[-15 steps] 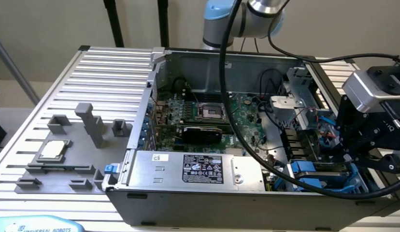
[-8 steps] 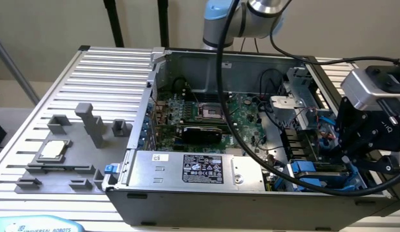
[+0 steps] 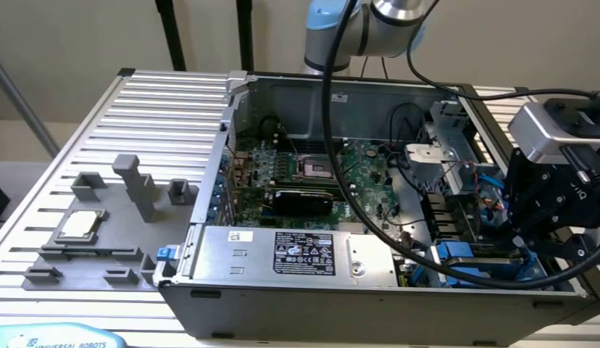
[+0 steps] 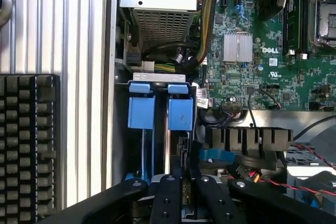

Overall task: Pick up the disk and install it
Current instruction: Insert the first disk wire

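The disk stands edge-on in the drive bay at the case's front corner. Its blue carrier (image 4: pixel 181 114) and a thin silver edge (image 4: pixel 167 150) run away from my fingers. In the exterior view the blue carrier (image 3: pixel 464 259) shows low at the exterior view's right, inside the open computer case (image 3: pixel 377 304). My gripper (image 4: pixel 184 183) hangs right over the bay with its black fingers (image 4: pixel 168 200) drawn close on the disk's near edge. Seen from outside, the gripper (image 3: pixel 520 243) reaches down into that corner.
A second blue carrier (image 4: pixel 142 111) sits beside the disk in the same bay. The silver power supply (image 3: pixel 300 254), green motherboard (image 3: pixel 310 170) and thick black cables (image 3: pixel 377 217) crowd the case. A grey fixture (image 3: pixel 97 254) holding a square chip (image 3: pixel 80 225) lies on the slatted table.
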